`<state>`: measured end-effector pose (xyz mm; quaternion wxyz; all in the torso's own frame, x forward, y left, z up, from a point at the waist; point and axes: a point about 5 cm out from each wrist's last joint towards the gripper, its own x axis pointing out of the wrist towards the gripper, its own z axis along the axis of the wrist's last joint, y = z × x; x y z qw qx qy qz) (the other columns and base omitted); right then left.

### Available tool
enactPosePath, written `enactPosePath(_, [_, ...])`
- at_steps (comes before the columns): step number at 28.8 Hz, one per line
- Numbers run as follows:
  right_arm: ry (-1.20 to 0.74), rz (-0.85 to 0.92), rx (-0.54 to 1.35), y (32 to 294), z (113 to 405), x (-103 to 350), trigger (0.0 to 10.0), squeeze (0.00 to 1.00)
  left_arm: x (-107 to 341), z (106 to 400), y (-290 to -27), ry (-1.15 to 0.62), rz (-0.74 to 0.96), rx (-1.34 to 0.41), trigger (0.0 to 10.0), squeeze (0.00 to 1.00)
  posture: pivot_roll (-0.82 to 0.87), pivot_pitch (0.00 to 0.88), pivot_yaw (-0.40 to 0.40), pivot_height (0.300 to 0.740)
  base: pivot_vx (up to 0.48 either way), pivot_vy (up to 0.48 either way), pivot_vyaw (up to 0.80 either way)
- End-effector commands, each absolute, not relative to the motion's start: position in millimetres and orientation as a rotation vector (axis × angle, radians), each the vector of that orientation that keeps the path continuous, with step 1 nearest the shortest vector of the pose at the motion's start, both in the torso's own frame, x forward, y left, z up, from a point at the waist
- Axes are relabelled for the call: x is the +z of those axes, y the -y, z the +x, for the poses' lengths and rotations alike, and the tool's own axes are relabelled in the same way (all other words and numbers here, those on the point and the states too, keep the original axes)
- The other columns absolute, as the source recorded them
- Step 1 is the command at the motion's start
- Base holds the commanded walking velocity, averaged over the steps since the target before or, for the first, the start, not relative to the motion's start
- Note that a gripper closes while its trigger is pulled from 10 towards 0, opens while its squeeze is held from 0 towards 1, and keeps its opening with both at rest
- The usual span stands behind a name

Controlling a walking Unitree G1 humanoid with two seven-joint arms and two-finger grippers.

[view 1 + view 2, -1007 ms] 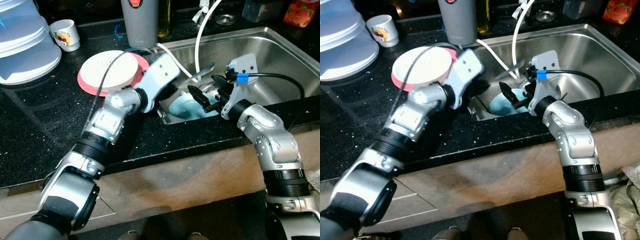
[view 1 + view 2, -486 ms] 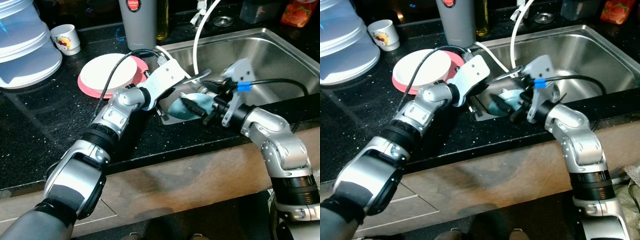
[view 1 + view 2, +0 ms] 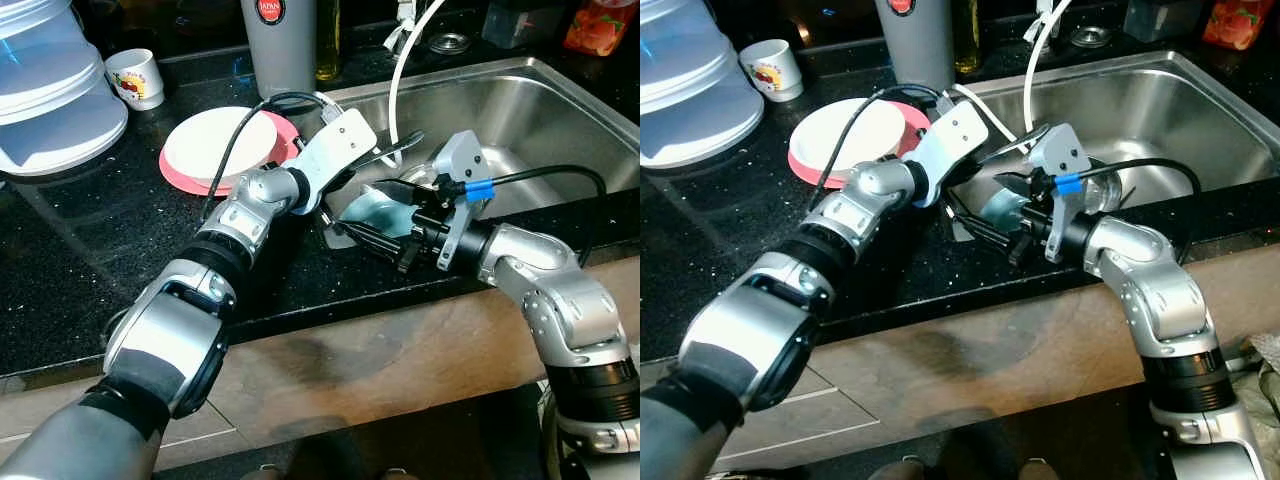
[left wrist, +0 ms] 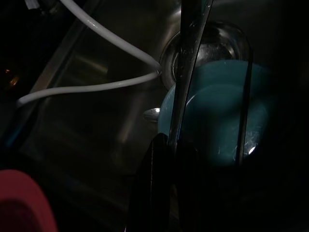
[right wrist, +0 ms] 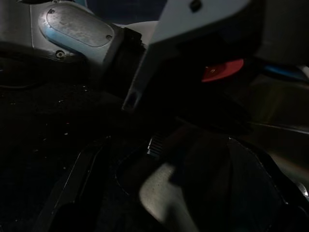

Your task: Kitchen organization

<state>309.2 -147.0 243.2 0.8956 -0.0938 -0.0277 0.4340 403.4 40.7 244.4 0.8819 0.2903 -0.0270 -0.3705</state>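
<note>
While dishes sit both on the counter and in the basin, this tidying looks to me barely under way, with most of the sorting left to do. Far left on the black counter stands a clear stack of plastic tubs, whose contents I cannot make out, and beside it a small printed cup. Next comes a white plate resting on a pink plate, already out of the sink. The left gripper reaches over the sink's near-left corner and is closed on a long metal utensil, which the left wrist view shows running out from between the fingers above a steel bowl. Below it, in the steel sink, a teal plate leans against the near wall, with a spoon lying just beside its edge. The right gripper stretches leftward along the sink's front rim, its fingers spread and empty, near the teal plate's lower edge. A white hose curls down into the basin behind them. Those pieces in the sink have yet to be lifted out.
</note>
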Motion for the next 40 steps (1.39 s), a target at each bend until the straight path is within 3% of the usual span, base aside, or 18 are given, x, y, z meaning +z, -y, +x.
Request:
enactPosePath(1, [0.059, -0.197, 0.930, 141, 308, 246, 10.0, 0.00, 225, 403, -42, -0.035, 0.620, -0.792, 0.0, 0.00, 0.02, 0.137, 0.078, 0.740, 0.000, 0.000, 0.00])
enactPosePath(11, [0.058, -0.202, 0.906, 143, 310, 247, 10.0, 0.00, 231, 402, -36, -0.018, 0.689, -0.846, 0.0, 0.00, 0.02, 0.145, 0.080, 0.740, 0.000, 0.000, 0.00])
enactPosePath(13, [0.058, -0.202, 0.902, 144, 311, 246, 10.0, 0.00, 230, 401, -34, -0.028, 0.709, -0.883, 0.6, 0.00, 0.02, 0.145, 0.080, 0.740, 0.000, 0.000, 0.00])
enactPosePath(14, [0.058, -0.201, 0.899, 144, 311, 246, 10.0, 0.00, 228, 399, -34, -0.037, 0.746, -0.909, 3.2, 0.00, 0.02, 0.145, 0.080, 0.740, 0.000, 0.000, 0.00])
enactPosePath(18, [0.058, -0.201, 0.898, 144, 311, 246, 10.0, 0.00, 227, 399, -34, -0.040, 0.762, -0.917, 3.2, 0.00, 0.02, 0.145, 0.080, 0.740, 0.000, 0.000, 0.00])
enactPosePath(19, [0.059, -0.201, 0.897, 144, 311, 246, 10.0, 0.00, 225, 399, -34, -0.045, 0.785, -0.928, 10.0, 0.00, 0.02, 0.146, 0.082, 0.740, 0.000, 0.000, 0.00])
enactPosePath(22, [0.061, -0.202, 0.888, 145, 312, 246, 10.0, 0.00, 224, 399, -36, -0.041, 0.876, -0.922, 10.0, 0.00, 0.02, 0.145, 0.082, 0.740, 0.000, 0.000, 0.00])
enactPosePath(29, [0.062, -0.202, 0.883, 145, 312, 246, 10.0, 0.00, 226, 400, -36, -0.040, 0.865, -0.904, 10.0, 0.00, 0.02, 0.146, 0.082, 0.740, 0.000, 0.000, 0.00])
enactPosePath(30, [0.062, -0.202, 0.881, 145, 313, 246, 10.0, 0.00, 227, 401, -37, -0.040, 0.858, -0.904, 10.0, 0.65, 0.02, 0.146, 0.082, 0.740, 0.000, 0.000, 0.00])
enactPosePath(31, [0.062, -0.202, 0.879, 145, 313, 246, 10.0, 0.00, 228, 401, -37, -0.033, 0.859, -0.892, 10.0, 0.56, 0.02, 0.145, 0.081, 0.740, 0.000, 0.000, 0.00])
enactPosePath(32, [0.063, -0.203, 0.876, 145, 314, 246, 10.0, 0.00, 229, 402, -37, -0.026, 0.858, -0.881, 10.0, 0.00, 0.02, 0.145, 0.081, 0.740, 0.000, 0.000, 0.00])
enactPosePath(37, [0.065, -0.204, 0.871, 146, 314, 246, 10.0, 0.00, 230, 402, -38, -0.016, 0.856, -0.869, 10.0, 0.00, 0.02, 0.145, 0.081, 0.740, 0.000, 0.000, 0.00])
enactPosePath(38, [0.066, -0.206, 0.867, 146, 315, 246, 10.0, 0.00, 231, 403, -38, -0.016, 0.833, -0.870, 10.0, 0.59, 0.02, 0.144, 0.080, 0.740, 0.000, 0.000, 0.00])
enactPosePath(39, [0.066, -0.206, 0.867, 146, 315, 246, 10.0, 0.00, 231, 403, -38, -0.016, 0.833, -0.870, 10.0, 0.59, 0.02, 0.144, 0.080, 0.740, 0.000, 0.000, 0.00])
enactPosePath(40, [0.068, -0.208, 0.864, 146, 315, 246, 10.0, 0.00, 235, 404, -40, 0.003, 0.838, -0.844, 10.0, 0.18, 0.02, 0.145, 0.081, 0.740, 0.000, 0.000, 0.00])
